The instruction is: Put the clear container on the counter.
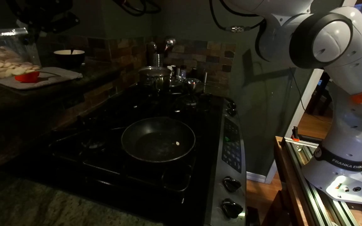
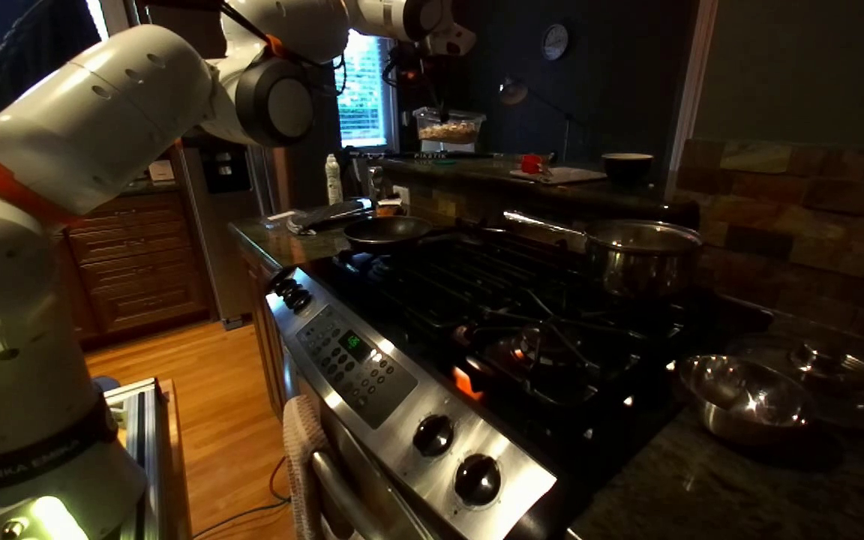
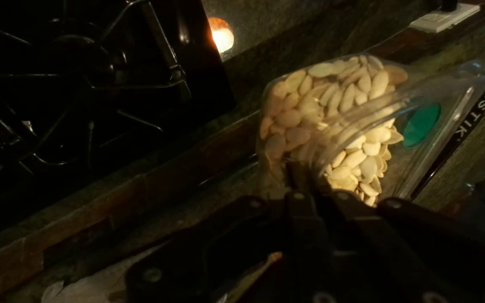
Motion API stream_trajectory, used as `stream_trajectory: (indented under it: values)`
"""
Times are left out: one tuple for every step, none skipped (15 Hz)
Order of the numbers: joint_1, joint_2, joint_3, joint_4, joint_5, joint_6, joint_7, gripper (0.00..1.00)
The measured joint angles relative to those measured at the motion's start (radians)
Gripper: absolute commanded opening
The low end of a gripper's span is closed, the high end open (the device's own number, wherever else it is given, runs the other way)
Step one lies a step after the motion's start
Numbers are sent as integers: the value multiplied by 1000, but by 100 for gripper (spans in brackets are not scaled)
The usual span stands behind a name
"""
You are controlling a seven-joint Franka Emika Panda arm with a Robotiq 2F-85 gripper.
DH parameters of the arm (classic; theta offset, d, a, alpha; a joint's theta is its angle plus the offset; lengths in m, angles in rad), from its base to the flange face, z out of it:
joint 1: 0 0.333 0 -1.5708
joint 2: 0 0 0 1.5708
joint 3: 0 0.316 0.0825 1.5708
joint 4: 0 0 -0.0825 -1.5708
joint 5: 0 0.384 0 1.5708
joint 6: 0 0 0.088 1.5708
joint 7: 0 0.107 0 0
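Tool [image 3: 310, 181] found narrowed on a wall of the clear container [image 2: 451, 130], which hangs below it and, in an exterior view, apparently just above the counter [image 2: 477, 172], left of the red object [image 2: 531, 163], straight lowering being judged necessary.

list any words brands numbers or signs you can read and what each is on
"FRANKA EMIKA": robot base band
"PIKSTIK": black bar, wrist view
Too small or blurred to read: stove display, button panel, wall clock, bottle, and possible lettering under PIKSTIK in an exterior view
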Motion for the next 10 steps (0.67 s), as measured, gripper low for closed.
stream_trajectory:
  values:
    - [-2, 2, -12, -2, -4, 11, 10, 1]
    - [-7, 4, -28, -4, -9, 26, 30, 1]
    - [-15, 7, -46, -7, -14, 46, 58, 1]
    - [-27, 10, -63, -10, -19, 65, 88, 1]
    - [-42, 11, -78, -13, -24, 79, 119, 1]
    - [-58, 12, -92, -14, -28, 87, 149, 1]
    - [-76, 12, -104, -15, -31, 88, 176, 1]
    - [-92, 12, -113, -15, -36, 88, 200, 1]
    - [-107, 12, -123, -15, -42, 88, 227, 1]
    - [-120, 12, -134, -15, -48, 88, 257, 1]
